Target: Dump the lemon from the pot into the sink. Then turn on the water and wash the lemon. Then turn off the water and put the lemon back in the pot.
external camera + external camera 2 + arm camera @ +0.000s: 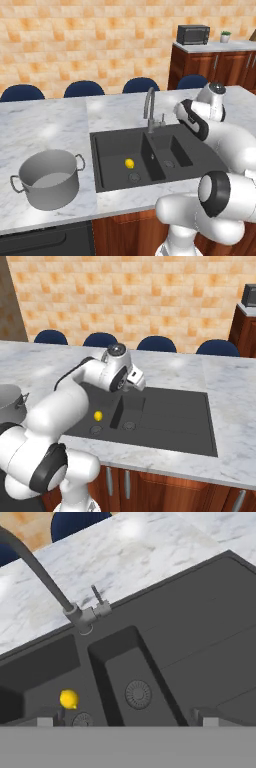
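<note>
**Lemon in large basin, pot empty on worktop, jaws wide and empty**

Small bright yellow oval lemon (129, 163) lying on floor of large basin, just beside round drain (134, 176), not touching it. Same lemon seen from hand camera (68, 699), near drain at lower left.

Dark charcoal rectangular double-basin sink (101, 165) set into worktop: large basin on left in left base view, smaller basin to its right, dividing wall between, flat drainboard further right. Small basin holding own round drain (138, 694). No water visible.

Tall grey curved gooseneck metal faucet (149, 107) upright at back rim of sink, roughly above divider. Small side lever (96, 594) sticking up beside faucet base.

Wide grey metal stockpot (49, 178) standing upright on white marble worktop (45, 130), left of sink, well apart from lemon. Two loop side handles, pale inside, nothing inside visible.

White arm reaching over right part of sink, hand above small basin and drainboard. Gripper (127, 719) jaws spread wide, tips far apart at bottom of hand view, holding nothing, touching nothing.

Dark blue chairs (84, 88) lined along far side of worktop. Black microwave (193, 34) on wooden cabinet at back right.
</note>
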{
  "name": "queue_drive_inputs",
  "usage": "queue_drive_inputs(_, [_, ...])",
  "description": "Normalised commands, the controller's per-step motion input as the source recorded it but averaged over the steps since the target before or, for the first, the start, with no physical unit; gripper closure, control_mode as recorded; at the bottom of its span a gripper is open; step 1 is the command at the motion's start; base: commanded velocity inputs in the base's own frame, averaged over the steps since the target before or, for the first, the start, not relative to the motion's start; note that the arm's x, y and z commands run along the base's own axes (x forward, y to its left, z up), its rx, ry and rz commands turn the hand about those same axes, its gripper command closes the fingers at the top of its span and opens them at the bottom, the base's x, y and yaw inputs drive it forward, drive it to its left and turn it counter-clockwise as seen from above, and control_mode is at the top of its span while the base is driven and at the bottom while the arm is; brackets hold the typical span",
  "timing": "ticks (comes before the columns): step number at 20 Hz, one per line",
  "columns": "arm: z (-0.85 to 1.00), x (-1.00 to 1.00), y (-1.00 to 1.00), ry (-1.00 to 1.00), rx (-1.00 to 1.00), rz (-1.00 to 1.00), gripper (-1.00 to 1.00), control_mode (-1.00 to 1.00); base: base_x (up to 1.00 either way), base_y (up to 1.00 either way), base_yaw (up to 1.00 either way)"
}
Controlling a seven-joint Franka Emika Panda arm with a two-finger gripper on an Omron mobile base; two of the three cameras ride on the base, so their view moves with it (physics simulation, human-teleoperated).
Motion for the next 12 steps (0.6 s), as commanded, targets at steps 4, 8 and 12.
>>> queue_drive_inputs(4, [0.21,0.28,-0.01,0.0,-0.1,0.03,-1.0,-1.0,0.0,0.0,0.0])
queue_drive_inputs(8, [-0.22,0.23,-0.03,-0.15,0.02,0.0,-1.0,-1.0,0.0,0.0,0.0])
queue_drive_inputs(12, [-0.3,0.24,0.0,-0.23,0.02,0.01,-1.0,-1.0,0.0,0.0,0.0])
